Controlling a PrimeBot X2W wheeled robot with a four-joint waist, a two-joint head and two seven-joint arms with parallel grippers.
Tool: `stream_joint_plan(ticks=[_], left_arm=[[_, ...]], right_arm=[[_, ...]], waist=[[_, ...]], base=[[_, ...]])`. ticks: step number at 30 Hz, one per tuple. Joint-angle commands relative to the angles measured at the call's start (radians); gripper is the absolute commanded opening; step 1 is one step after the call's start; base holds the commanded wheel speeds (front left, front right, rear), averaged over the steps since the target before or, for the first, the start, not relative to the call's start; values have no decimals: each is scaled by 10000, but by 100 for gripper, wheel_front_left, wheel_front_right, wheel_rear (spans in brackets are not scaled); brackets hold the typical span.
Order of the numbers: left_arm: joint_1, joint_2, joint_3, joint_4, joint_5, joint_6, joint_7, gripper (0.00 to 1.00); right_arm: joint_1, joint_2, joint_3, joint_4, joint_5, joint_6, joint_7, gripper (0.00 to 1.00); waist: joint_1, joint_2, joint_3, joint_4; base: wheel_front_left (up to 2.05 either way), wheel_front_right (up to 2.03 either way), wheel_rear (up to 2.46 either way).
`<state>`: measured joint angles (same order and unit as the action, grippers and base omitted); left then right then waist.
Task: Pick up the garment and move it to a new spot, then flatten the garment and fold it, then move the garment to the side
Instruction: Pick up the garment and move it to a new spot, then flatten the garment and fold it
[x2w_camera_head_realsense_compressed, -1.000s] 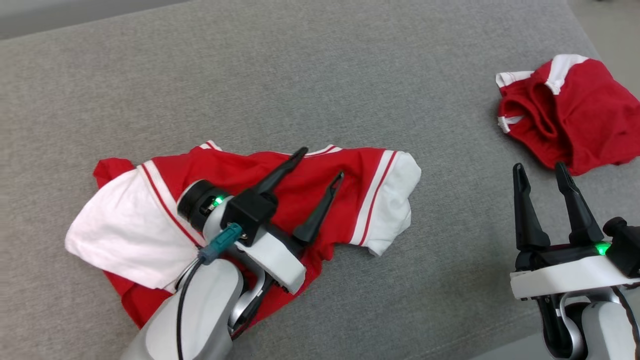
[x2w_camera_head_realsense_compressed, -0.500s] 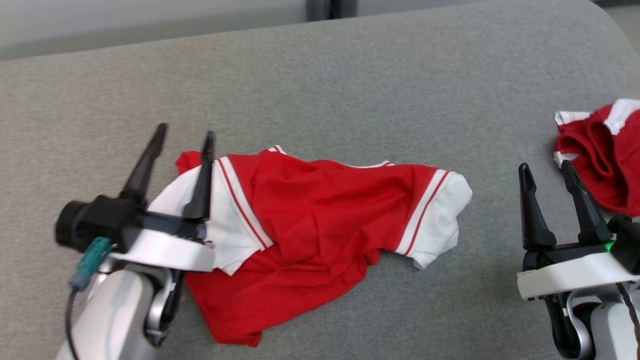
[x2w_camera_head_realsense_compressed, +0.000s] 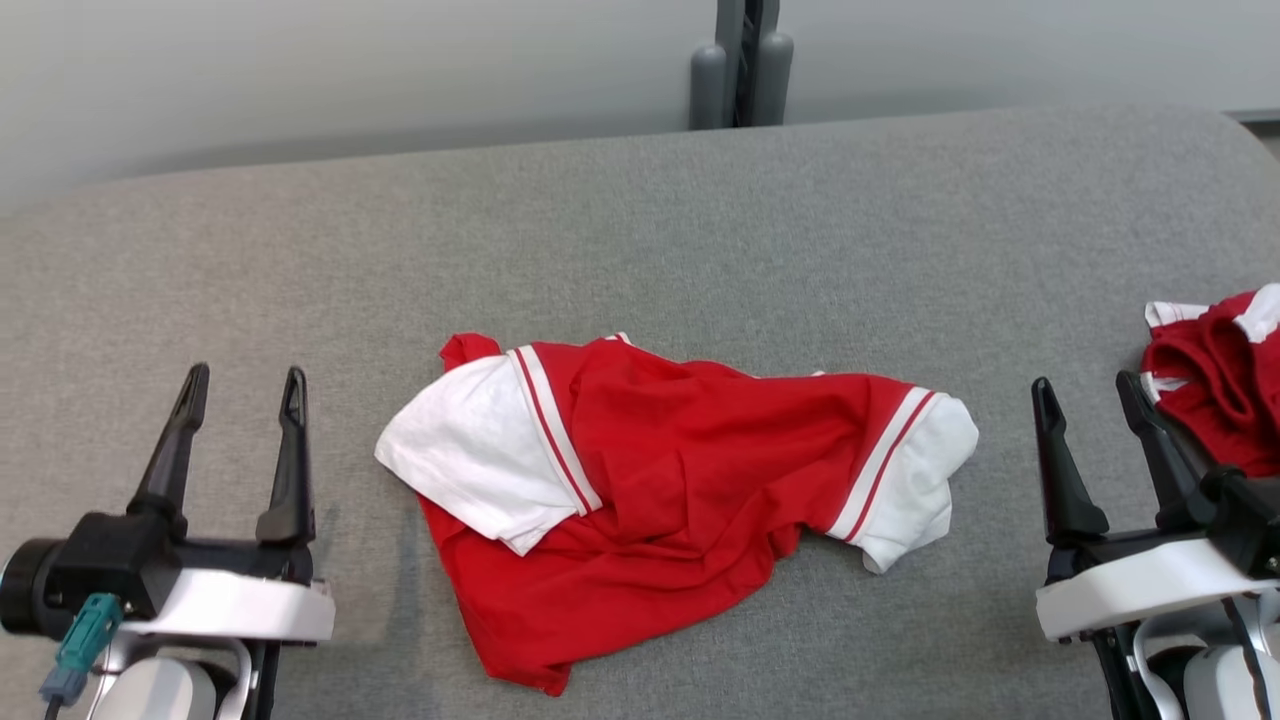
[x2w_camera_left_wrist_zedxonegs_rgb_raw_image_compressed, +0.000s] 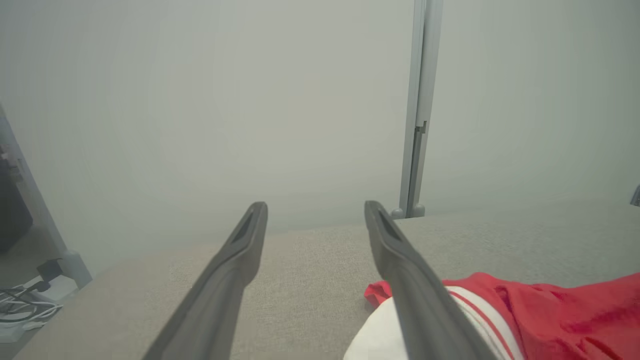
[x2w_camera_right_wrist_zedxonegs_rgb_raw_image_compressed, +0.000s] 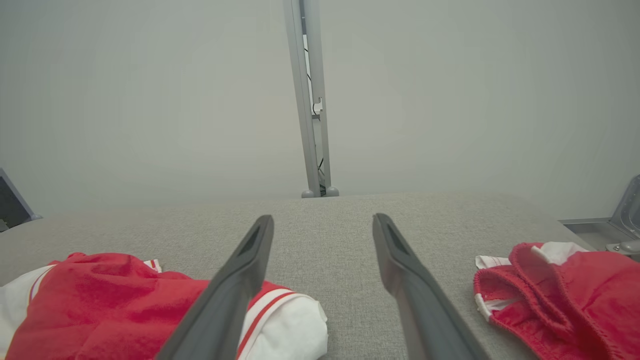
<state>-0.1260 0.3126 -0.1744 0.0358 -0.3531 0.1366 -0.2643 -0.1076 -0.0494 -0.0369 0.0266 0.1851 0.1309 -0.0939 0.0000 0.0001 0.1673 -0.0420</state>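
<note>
A: Where's the shirt (x2w_camera_head_realsense_compressed: 670, 500)?
B: Crumpled, centre of the table (x2w_camera_head_realsense_compressed: 640, 230), not yet flattened. Left gripper (x2w_camera_head_realsense_compressed: 245, 372) at its 9 o'clock, right gripper (x2w_camera_head_realsense_compressed: 1084, 383) at 3, both spread wide and empty, probably flanking it to take each sleeve.

Looking along the gripper (x2w_camera_right_wrist_zedxonegs_rgb_raw_image_compressed: 322, 219), spreading its dark fingers (x2w_camera_right_wrist_zedxonegs_rgb_raw_image_compressed: 240, 282) wide and holding nothing between them. Showing bare grey tabletop (x2w_camera_right_wrist_zedxonegs_rgb_raw_image_compressed: 325, 270) in the gap. Passing the finger at the view's left in front of the garment (x2w_camera_right_wrist_zedxonegs_rgb_raw_image_compressed: 110, 305), lying crumpled at lower left, red with a white, red-striped cuff; contact between the two being impossible to judge. Showing a second red-and-white bundle (x2w_camera_right_wrist_zedxonegs_rgb_raw_image_compressed: 575, 295) lying well apart at lower right, clear of the other finger. Facing a pale wall (x2w_camera_right_wrist_zedxonegs_rgb_raw_image_compressed: 150, 100), with a grey post (x2w_camera_right_wrist_zedxonegs_rgb_raw_image_compressed: 311, 100) standing upright behind the far edge.
</note>
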Motion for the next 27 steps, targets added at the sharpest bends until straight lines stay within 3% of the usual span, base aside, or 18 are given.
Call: stream_joint_plan(ticks=[1, 27], left_arm=[[284, 110, 88, -57, -30, -95, -10, 100], [1686, 277, -315, -161, -300, -22, 571, 100]], right_arm=[[203, -38, -38, -4, -52, -3, 81, 100], [1244, -38, 97, -311, -187, -3, 572, 100]], waist=[[0, -1, -285, 121], [0, -1, -1633, 362]], base=[[0, 0, 0], [0, 0, 0]])
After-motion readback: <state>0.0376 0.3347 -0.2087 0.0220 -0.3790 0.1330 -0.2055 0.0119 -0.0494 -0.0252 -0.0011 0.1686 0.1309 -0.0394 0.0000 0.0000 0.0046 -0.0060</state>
